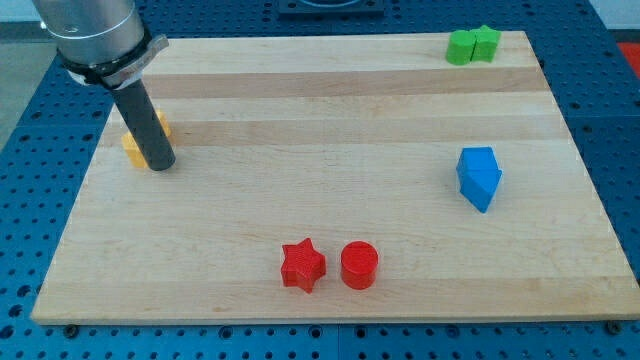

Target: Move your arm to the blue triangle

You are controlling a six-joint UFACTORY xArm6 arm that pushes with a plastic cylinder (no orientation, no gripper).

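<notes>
Jaws you won't find: my tip (161, 164) is a bare rod touching the yellow block (140, 140) at the view's left, well apart from the blue triangle (479, 177) at the right.

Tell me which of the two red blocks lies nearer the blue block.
The red cylinder. It sits on the view's right of the red star, on the side toward the blue block; the star lies farther left.

The blue triangle (479, 177) lies flat near the worktop's (330, 150) right edge, its point toward the view's bottom.
</notes>
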